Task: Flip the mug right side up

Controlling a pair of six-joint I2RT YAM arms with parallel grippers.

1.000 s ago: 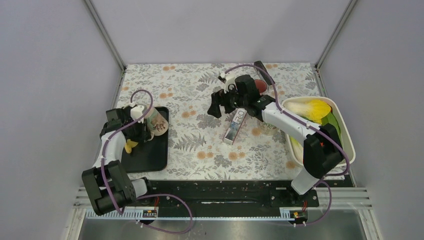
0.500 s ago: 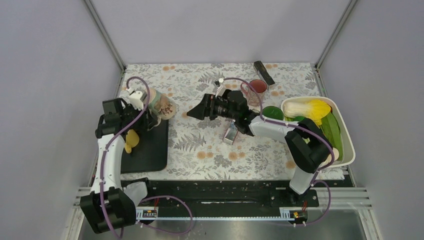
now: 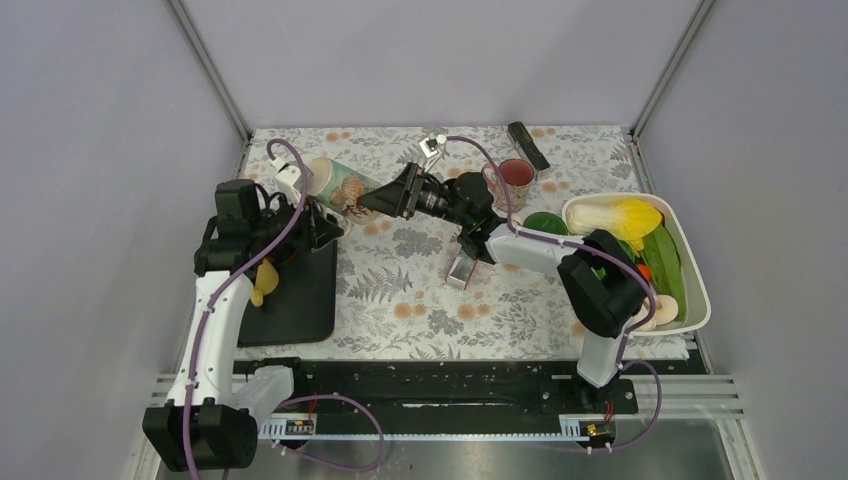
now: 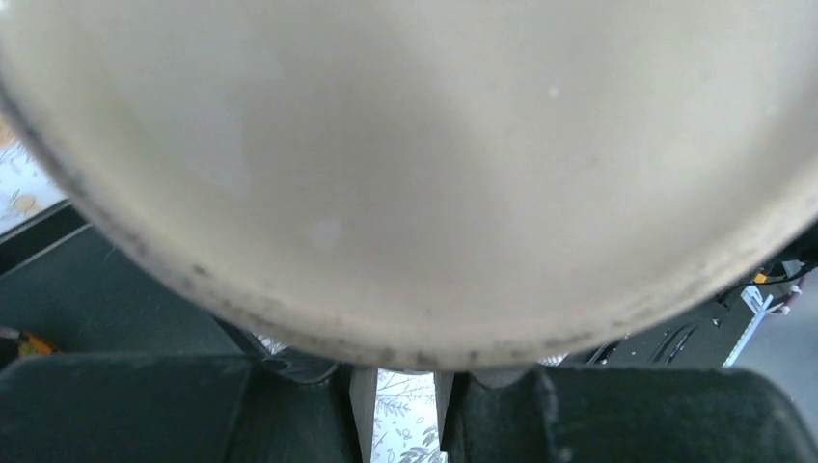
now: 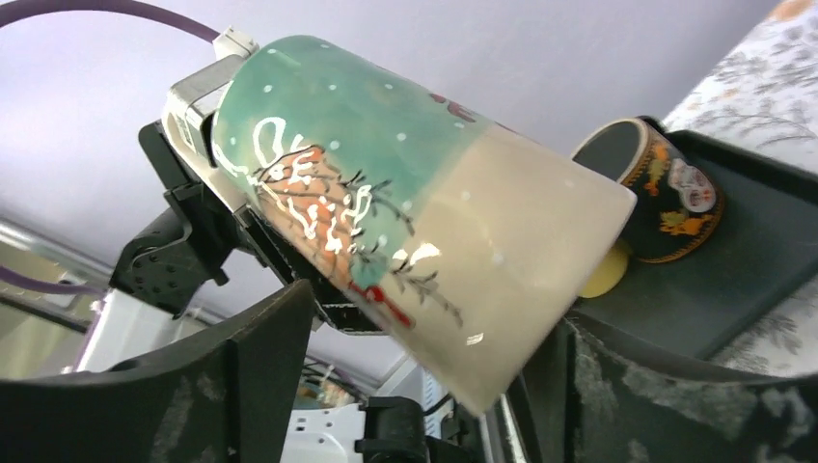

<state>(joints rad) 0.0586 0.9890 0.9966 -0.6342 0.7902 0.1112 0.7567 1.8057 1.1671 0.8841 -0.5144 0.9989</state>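
The mug (image 3: 341, 184), green at one end and cream at the other with a tree pattern, hangs on its side above the table's back left. My left gripper (image 3: 316, 214) is shut on it from the tray side. In the left wrist view the mug's cream surface (image 4: 405, 154) fills the picture above the nearly closed gripper (image 4: 403, 395). My right gripper (image 3: 388, 197) is open, reaching in from the right. In the right wrist view the mug's (image 5: 415, 203) cream end sits between the spread jaws of that gripper (image 5: 434, 386), and I cannot tell whether they touch it.
A black tray (image 3: 300, 295) at the left holds a yellow piece (image 3: 262, 281) and a dark mug with orange figures (image 5: 666, 188) on its side. A small box (image 3: 462, 268) lies mid-table, a red cup (image 3: 516, 175) and black bar (image 3: 528, 145) behind. A white tub (image 3: 694, 295) of vegetables stands right.
My left arm lifted the mug off the tray and carried it up and to the right. My right arm swung left until its jaws stood around the mug's end, and they have narrowed a little.
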